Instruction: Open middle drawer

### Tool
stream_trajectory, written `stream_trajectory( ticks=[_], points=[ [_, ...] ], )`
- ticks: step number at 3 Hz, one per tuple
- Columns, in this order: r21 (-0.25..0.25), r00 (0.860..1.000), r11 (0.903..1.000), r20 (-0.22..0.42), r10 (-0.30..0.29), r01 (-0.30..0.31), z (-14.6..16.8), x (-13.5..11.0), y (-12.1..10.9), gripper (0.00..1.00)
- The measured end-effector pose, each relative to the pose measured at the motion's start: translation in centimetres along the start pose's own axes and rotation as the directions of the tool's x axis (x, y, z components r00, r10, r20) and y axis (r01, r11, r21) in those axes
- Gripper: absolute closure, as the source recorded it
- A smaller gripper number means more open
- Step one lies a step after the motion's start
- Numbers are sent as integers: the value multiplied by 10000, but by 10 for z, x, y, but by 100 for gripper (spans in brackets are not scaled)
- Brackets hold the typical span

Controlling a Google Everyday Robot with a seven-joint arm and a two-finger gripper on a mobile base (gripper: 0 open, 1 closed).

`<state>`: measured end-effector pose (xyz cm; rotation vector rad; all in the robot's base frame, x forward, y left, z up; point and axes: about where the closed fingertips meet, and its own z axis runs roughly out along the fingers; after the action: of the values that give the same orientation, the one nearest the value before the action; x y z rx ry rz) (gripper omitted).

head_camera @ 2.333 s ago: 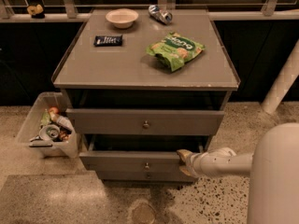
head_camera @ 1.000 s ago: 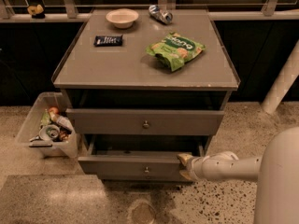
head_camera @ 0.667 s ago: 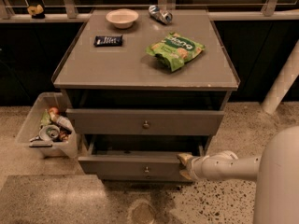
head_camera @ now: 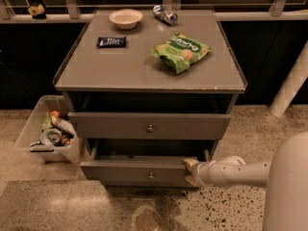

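The middle drawer [head_camera: 125, 173] is the lower of the two grey fronts in view, with a small round knob [head_camera: 151, 175]. It is pulled partly out, showing its dark inside. My gripper [head_camera: 189, 173], on a white arm coming in from the right, sits at the right end of that front. One finger is behind the top edge and one is in front, gripping the panel. The drawer above [head_camera: 110, 125] also stands slightly out. A third drawer is not visible.
The cabinet top [head_camera: 120, 66] holds a bowl [head_camera: 125, 18], a dark snack bar [head_camera: 111, 42], a green chip bag [head_camera: 180, 50] and a can [head_camera: 165, 14]. A clear bin of rubbish [head_camera: 48, 134] stands on the floor at the left. A white post [head_camera: 291, 88] is at the right.
The middle drawer has come slightly further out toward the camera, and my gripper and arm have shifted a little back with it.
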<state>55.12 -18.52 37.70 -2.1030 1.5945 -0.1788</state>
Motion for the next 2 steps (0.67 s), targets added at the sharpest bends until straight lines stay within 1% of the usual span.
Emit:
stream_trajectory(
  ticks=[1,2],
  points=[
    [-123,9999,9999,130,23,-21,-1,-4,12,100],
    [-123,9999,9999,131,23,-22,-5,-5,10,100]
  ],
)
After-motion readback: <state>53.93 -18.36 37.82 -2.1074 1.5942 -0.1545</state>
